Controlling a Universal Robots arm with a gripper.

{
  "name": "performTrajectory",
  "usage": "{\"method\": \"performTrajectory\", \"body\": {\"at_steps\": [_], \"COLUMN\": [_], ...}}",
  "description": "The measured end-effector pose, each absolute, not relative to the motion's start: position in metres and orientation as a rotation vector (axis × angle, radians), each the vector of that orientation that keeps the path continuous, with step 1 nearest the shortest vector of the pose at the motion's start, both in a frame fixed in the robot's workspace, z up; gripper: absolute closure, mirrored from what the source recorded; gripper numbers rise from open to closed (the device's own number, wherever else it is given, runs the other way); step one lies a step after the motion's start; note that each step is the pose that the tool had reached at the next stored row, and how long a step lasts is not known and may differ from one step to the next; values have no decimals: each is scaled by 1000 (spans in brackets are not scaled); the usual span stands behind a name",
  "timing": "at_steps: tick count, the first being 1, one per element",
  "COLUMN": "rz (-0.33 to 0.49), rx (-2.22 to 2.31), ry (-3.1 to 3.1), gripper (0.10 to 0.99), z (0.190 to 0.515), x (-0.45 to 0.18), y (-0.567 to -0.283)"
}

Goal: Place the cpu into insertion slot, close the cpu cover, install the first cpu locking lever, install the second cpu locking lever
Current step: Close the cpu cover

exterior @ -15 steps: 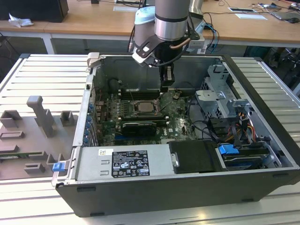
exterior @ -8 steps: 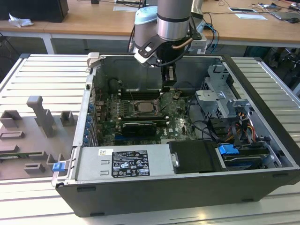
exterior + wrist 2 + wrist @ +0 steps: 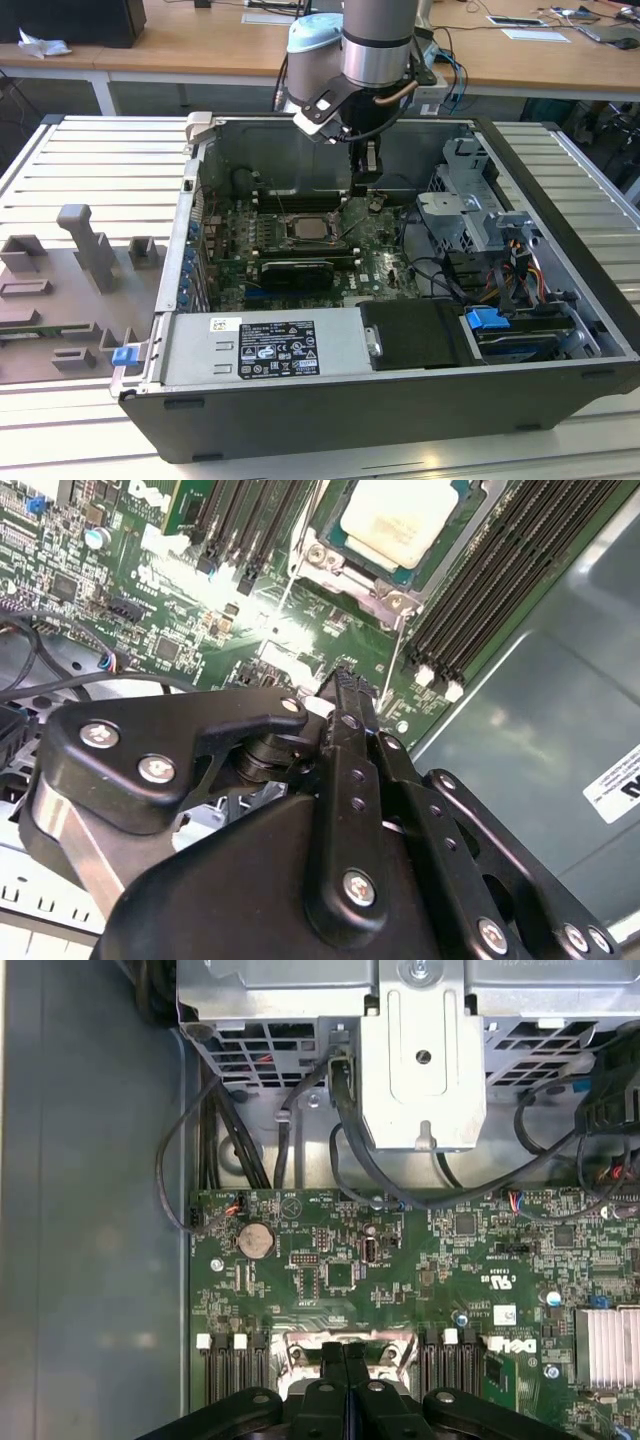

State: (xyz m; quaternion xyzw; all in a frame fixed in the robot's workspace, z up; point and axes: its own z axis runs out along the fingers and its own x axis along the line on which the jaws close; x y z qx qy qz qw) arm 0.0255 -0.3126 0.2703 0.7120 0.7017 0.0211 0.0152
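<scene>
**Open computer case (image 3: 330,430) on a slatted tabletop (image 3: 90,150).** The arm enters from the upper centre of the exterior view. Its hand (image 3: 362,190) hangs inside the case, above the motherboard (image 3: 385,265). The hand is just to the exterior view's right of the insertion slot (image 3: 286,230) and apart from it.

**Hand.** In both wrist views the two fingers (image 3: 330,1365) are pressed together along a thin seam. They are fully closed, with nothing between them.

**Task items.** The cpu (image 3: 308,228) lies flat in the insertion slot at the middle of the board, its pale metal top showing. In the second wrist view the cpu cover (image 3: 360,578) frames the chip as a silver border. Thin wire levers (image 3: 292,575) run out past the slot's corner; whether they are latched cannot be told.

**Edges.**
- Memory slots (image 3: 490,570) flank the slot on two sides.
- A long black card (image 3: 295,272) lies along the slot's lower edge in the exterior view.
- The grey case wall (image 3: 290,160) stands behind the slot.

**Open room.**
- The board under the hand carries low parts, among them a coin cell (image 3: 255,1240).
- Toward the exterior view's right, a metal drive cage (image 3: 470,205) with looping black cables (image 3: 350,1150) closes the space.
- The power supply (image 3: 270,345) borders the near side of the case.
- Grey fixtures (image 3: 90,255) stand on the tabletop at the exterior view's left, well apart from the case interior.
</scene>
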Motion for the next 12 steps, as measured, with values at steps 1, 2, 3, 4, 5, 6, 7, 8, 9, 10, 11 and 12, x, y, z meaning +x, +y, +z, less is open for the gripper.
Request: {"method": "performTrajectory", "body": {"at_steps": [1,2,3,4,5,6,7,8,9,10,11,12], "rz": [65,65,65,65,65,65,64,64,64,64,63,63], "rx": [2215,2215,2215,2216,2216,2216,2216,2216,2216,2216,2217,2217], "ry": [2183,2184,2184,2184,2184,2184,2184,2184,2184,2184,2184,2184], "gripper": [980,980,980,980,980,980,980,980,980,980,980,980], "z": [270,270,270,270,270,270,270,270,270,270,270,270], "x": [26,28,29,30,31,32,34,35,36,39,41,42], "y": [-313,-313,-313,-313,-313,-313,-313,-313,-313,-313,-313,-313]}}
